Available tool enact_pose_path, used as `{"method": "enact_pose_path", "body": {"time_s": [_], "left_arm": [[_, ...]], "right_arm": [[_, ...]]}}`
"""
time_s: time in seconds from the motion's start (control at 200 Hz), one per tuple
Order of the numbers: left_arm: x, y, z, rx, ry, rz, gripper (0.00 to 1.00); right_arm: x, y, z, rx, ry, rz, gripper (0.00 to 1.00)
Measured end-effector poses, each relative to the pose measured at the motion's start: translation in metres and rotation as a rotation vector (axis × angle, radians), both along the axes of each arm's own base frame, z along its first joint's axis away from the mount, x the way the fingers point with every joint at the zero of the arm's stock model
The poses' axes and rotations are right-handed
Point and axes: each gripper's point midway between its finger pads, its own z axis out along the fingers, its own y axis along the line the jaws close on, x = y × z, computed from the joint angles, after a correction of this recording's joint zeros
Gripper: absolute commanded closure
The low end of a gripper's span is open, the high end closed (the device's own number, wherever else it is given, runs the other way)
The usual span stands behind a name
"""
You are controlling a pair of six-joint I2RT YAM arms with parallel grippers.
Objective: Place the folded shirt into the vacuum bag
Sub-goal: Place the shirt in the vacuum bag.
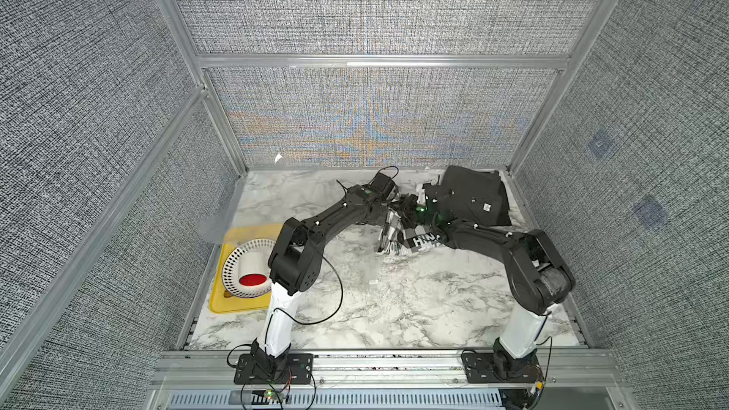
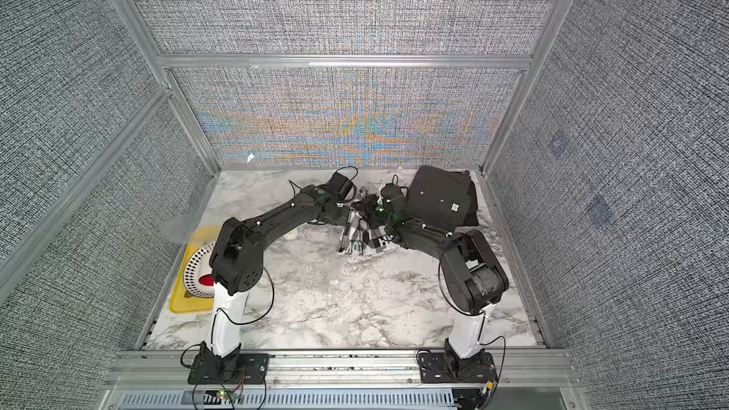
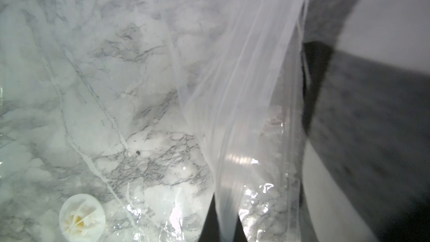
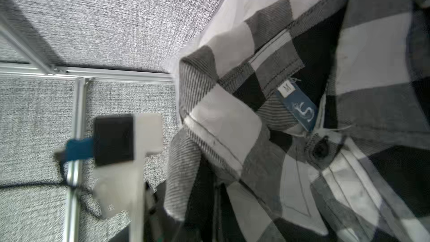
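Left wrist view, left gripper (image 3: 226,228) clenched on a gathered fold of the vacuum bag (image 3: 244,89), clear film fanning away from the jaws over marble table (image 3: 93,66), in a top view right gripper (image 1: 408,206) clamped on the folded shirt (image 1: 394,236), plaid cloth hanging below its jaws

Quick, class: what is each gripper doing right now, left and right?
The left gripper is closed, pinching the vacuum bag.
The right gripper is closed, holding the checked shirt.
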Motion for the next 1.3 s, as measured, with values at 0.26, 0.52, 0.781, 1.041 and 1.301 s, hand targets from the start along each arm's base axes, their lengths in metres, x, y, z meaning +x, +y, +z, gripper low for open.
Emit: {"method": "enact_pose_path", "body": {"time_s": [0.26, 0.52, 0.781, 1.041, 1.301], "left_arm": [[0.002, 0.002, 0.016, -0.027, -0.021, 0.004, 1.0], [0.001, -0.002, 0.033, -0.056, -0.031, -0.007, 1.0], [0.002, -0.008, 0.049, -0.086, -0.039, -0.017, 1.0], [0.003, -0.01, 0.062, -0.093, -0.046, -0.026, 1.0], [0.004, -0.02, 0.069, -0.098, -0.049, -0.045, 1.0]], "right_arm": [[0.026, 0.003, -0.051, -0.094, 0.073, -0.023, 1.0], [0.045, 0.017, -0.053, -0.139, 0.03, 0.025, 0.84], [0.033, 0.012, -0.018, -0.178, -0.095, 0.083, 0.38], [-0.003, -0.026, -0.013, -0.206, -0.127, 0.079, 0.31], [0.009, 0.012, -0.008, -0.145, -0.204, 0.211, 0.51]]}}
